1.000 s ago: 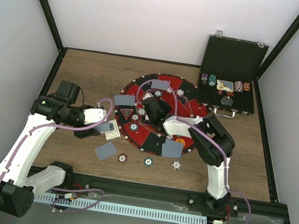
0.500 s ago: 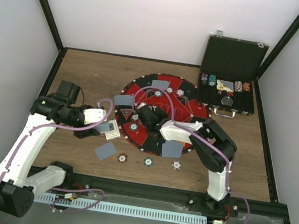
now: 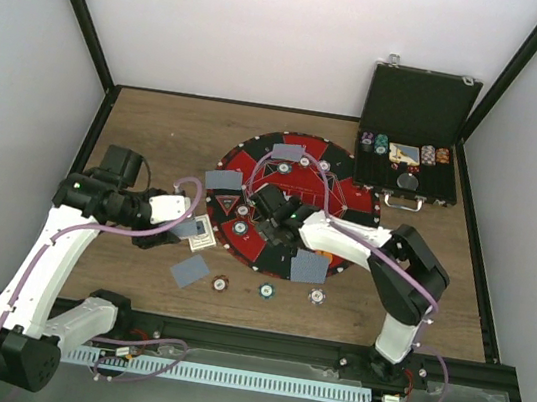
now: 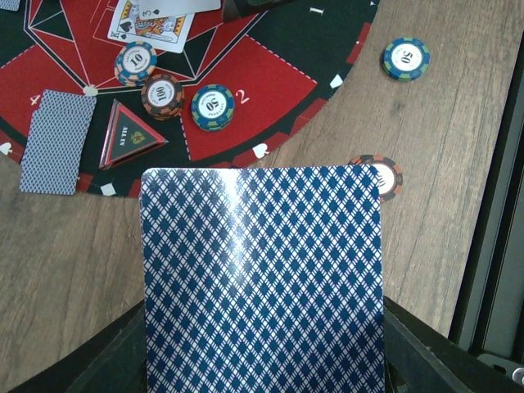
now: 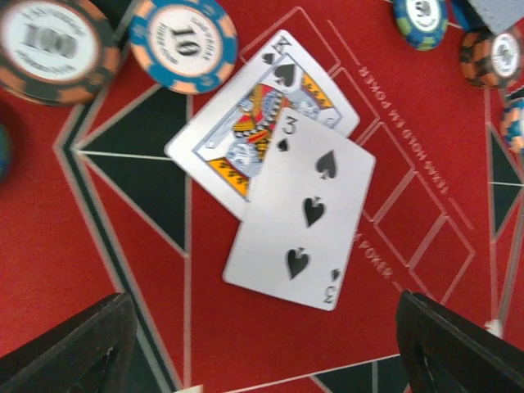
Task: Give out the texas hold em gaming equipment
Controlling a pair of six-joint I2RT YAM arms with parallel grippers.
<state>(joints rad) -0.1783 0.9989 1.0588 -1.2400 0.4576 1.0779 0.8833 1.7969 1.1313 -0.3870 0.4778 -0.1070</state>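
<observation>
Clamping a blue-backed card (image 4: 262, 278), left fingers (image 4: 426, 360) are partly open; right fingers (image 5: 74, 348) gape over the spade three (image 5: 303, 213).

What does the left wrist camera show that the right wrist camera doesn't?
Only left wrist: a blue-backed card held by the left gripper, the triangular marker, a 50 chip on the table. Only right wrist: the open right gripper, lettering on the mat. Both: the three of spades overlapping the king, the 10 chip, the mat.
</observation>
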